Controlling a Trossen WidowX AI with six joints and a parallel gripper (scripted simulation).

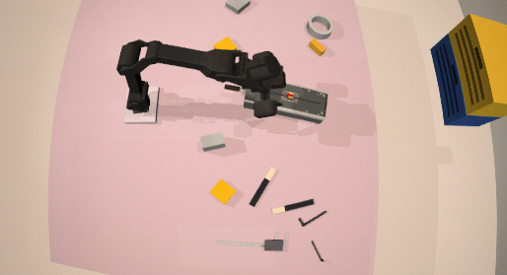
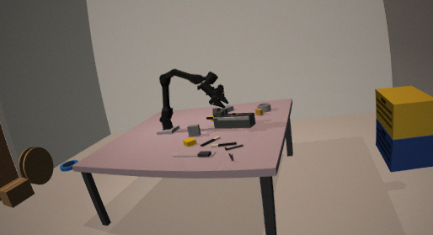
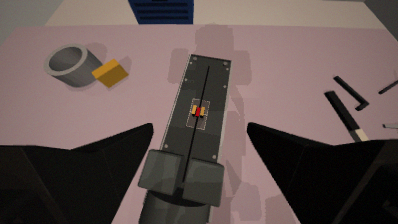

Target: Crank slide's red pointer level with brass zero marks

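Note:
The machine is a long dark grey block point(image 1: 308, 107) point(image 2: 236, 122) point(image 3: 212, 132) with a slot along its top. The red pointer point(image 1: 290, 95) point(image 3: 198, 112) sits between the brass zero marks point(image 3: 202, 111); it looks about level with them, but an exact match is too small to tell. The crank's black handle point(image 1: 232, 88) point(image 2: 209, 118) sticks out at the end nearer the arm's base and is outside the wrist view. My gripper point(image 2: 225, 104) point(image 3: 201, 127) is open and empty, above the machine, away from the handle. The arm hides part of the machine in the top view.
A grey ring point(image 1: 320, 27) point(image 3: 72, 65) and an orange block point(image 1: 317, 47) point(image 3: 110, 73) lie beyond the machine. A grey block point(image 1: 212, 141) and a yellow block point(image 1: 223, 191) lie on the other side, with markers, hex keys and a caliper point(image 1: 273, 244) farther off.

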